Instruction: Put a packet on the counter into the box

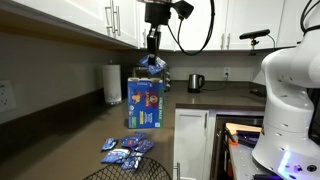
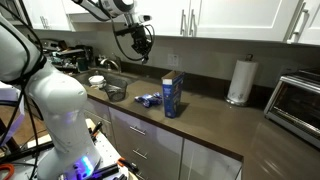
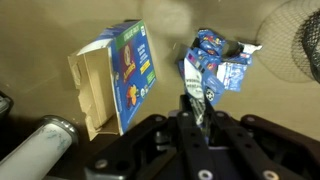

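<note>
Closest to the lens, white robot arm (image 2: 55, 100) filling the foreground in an exterior view, casing rounded and glossy. Behind it, long counter (image 2: 215, 125), dark grey-brown and smooth, over white cabinets, spanning both exterior views. At its far end, boxy toaster oven (image 2: 296, 100). Next in size, tall blue box (image 1: 145, 100), upright on the counter, red-and-yellow print on the front, top flaps open when seen from the wrist. Beside it, white paper-towel roll (image 1: 112, 85), upright near the wall and about as high as the box. Dark mesh basket (image 3: 295, 40) at the edge of the wrist view, just beside loose blue wrappers. Farther along the counter, small kettle (image 1: 196, 82), well apart from the box. High above the counter, black gripper (image 1: 152, 57) pointing down, jaws clamped on the packet (image 1: 152, 66). On the counter in front of the box and apart from it, loose pile (image 1: 127, 152) of matching blue packets, well below the held one. Smallest of all, the held packet itself: flat, blue with white markings, dangling straight below the jaws, touching nothing else, not inside the box. In an exterior view, packet just above the box's top edge; from the wrist, box off to one side of the jaws rather than beneath them.
</note>
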